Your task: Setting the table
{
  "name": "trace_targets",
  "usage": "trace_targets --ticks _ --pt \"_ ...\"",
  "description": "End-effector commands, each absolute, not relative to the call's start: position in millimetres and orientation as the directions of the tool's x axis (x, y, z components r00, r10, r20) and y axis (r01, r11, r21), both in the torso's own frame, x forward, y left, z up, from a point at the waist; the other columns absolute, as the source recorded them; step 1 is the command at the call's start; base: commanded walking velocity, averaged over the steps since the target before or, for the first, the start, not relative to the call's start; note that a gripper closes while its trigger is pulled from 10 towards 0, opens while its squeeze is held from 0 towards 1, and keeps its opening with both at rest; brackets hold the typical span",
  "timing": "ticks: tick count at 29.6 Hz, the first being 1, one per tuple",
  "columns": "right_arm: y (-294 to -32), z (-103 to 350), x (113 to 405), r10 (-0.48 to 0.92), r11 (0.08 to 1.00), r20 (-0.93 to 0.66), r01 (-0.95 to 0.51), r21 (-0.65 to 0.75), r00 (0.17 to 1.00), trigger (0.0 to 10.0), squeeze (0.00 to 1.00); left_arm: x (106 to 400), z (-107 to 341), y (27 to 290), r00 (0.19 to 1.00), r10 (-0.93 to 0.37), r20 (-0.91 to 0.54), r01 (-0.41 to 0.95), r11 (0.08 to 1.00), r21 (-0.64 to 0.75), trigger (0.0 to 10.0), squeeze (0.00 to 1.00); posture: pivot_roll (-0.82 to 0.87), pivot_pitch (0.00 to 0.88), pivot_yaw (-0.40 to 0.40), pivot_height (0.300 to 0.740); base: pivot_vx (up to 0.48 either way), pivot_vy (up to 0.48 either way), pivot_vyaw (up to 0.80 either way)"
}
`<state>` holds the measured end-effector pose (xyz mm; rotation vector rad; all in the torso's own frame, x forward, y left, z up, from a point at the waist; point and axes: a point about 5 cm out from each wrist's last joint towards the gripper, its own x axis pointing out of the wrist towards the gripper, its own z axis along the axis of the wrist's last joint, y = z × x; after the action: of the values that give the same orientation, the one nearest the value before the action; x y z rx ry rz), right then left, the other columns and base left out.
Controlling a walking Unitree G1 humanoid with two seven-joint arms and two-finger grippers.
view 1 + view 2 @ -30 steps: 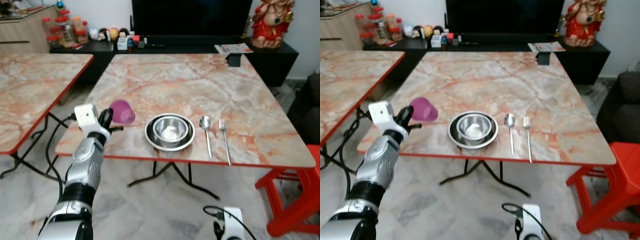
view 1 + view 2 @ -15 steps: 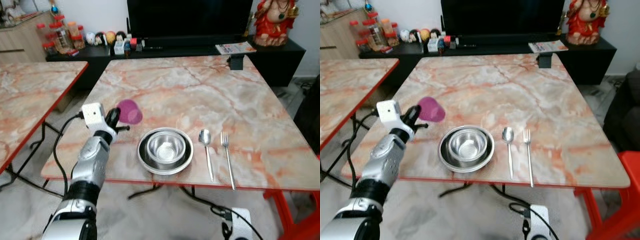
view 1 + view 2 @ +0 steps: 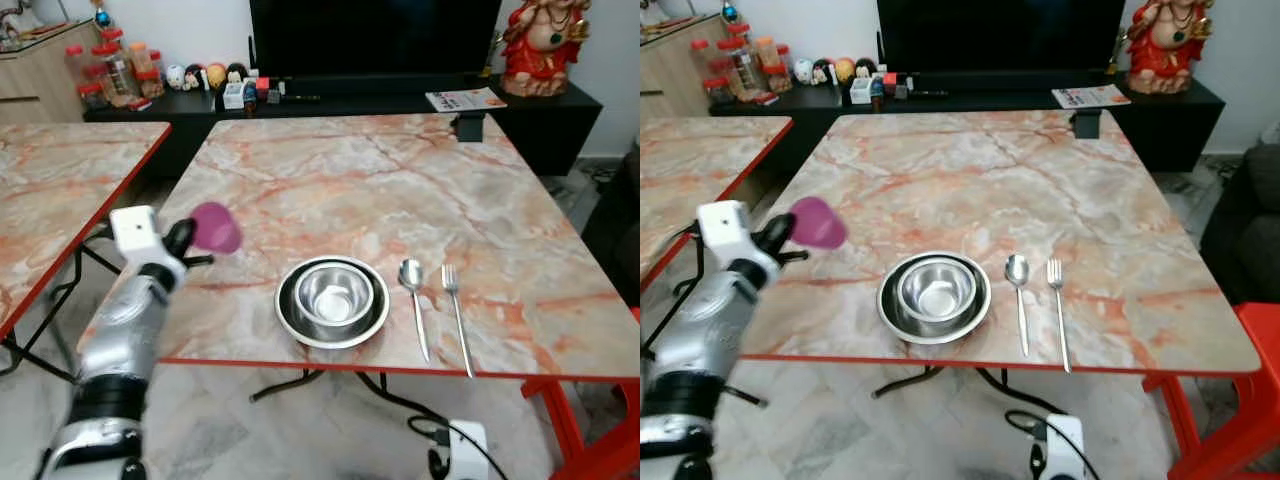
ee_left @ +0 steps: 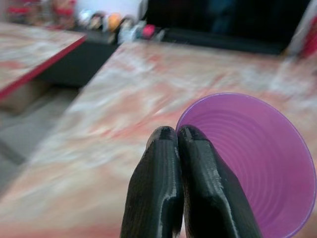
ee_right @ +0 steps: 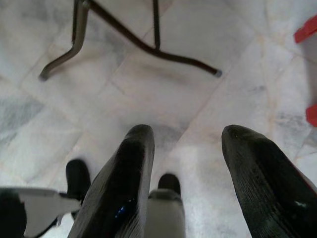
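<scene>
Marble table [image 3: 400, 180] carrying a steel bowl [image 3: 333, 295] nested in a plate [image 3: 288, 318], spoon [image 3: 412, 285] and fork [image 3: 455, 305] lying just beside it, left gripper [image 4: 177, 148] pinching the rim of a purple cup [image 3: 214, 226] over the table's left edge, right gripper [image 5: 185, 178] hanging wide apart above the floor.

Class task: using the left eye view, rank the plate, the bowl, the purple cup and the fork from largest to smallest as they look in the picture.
1. Plate, widest.
2. Bowl, sitting inside the plate.
3. Fork and cup: unsure. The fork is longer but thin, and the cup, held in the left claw, may look big because it is lifted towards the camera.
</scene>
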<state>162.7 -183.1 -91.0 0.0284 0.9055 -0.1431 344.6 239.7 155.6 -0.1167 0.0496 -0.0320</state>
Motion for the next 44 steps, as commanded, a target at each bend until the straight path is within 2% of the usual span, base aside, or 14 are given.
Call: trace_targets --ticks 1,10,20,26,37,44 --pt "-183 -90 164 -0.111 0.991 -0.782 0.132 -0.037 0.614 10.0 0.00 343 153 238 0.994 -0.043 -0.104 0.035 0.997 -0.074 10.0 0.00 -0.02 0.000 0.054 0.740 0.000 0.000 0.00" --pt "-177 -91 165 -0.112 0.988 -0.784 0.154 -0.021 0.611 10.0 0.00 341 153 209 0.944 -0.263 -0.199 0.242 0.962 -0.125 10.0 0.00 -0.01 0.000 0.076 0.740 0.000 0.000 0.00" --pt "-180 -95 154 -0.145 0.977 -0.798 0.214 -0.020 0.585 10.0 0.00 348 130 198 0.915 -0.215 -0.340 0.183 0.975 -0.125 10.0 0.00 -0.03 0.000 0.105 0.740 0.000 0.000 0.00" --pt "-181 -95 152 -0.156 0.972 -0.799 0.232 -0.021 0.581 10.0 0.00 350 127 193 0.904 -0.228 -0.361 0.195 0.973 -0.128 10.0 0.00 -0.04 0.000 0.108 0.740 0.000 0.000 0.00" --pt "-192 -92 157 -0.163 0.975 -0.789 0.220 -0.037 0.592 10.0 0.00 346 135 197 0.908 -0.177 -0.379 0.141 0.983 -0.121 10.0 0.00 -0.03 0.000 0.053 0.740 0.000 0.000 0.00" --pt "-199 -89 163 -0.164 0.979 -0.778 0.199 -0.051 0.607 10.0 0.00 341 144 194 0.908 -0.180 -0.379 0.157 0.983 -0.092 10.0 0.00 -0.03 0.000 0.023 0.740 0.000 0.000 0.00"
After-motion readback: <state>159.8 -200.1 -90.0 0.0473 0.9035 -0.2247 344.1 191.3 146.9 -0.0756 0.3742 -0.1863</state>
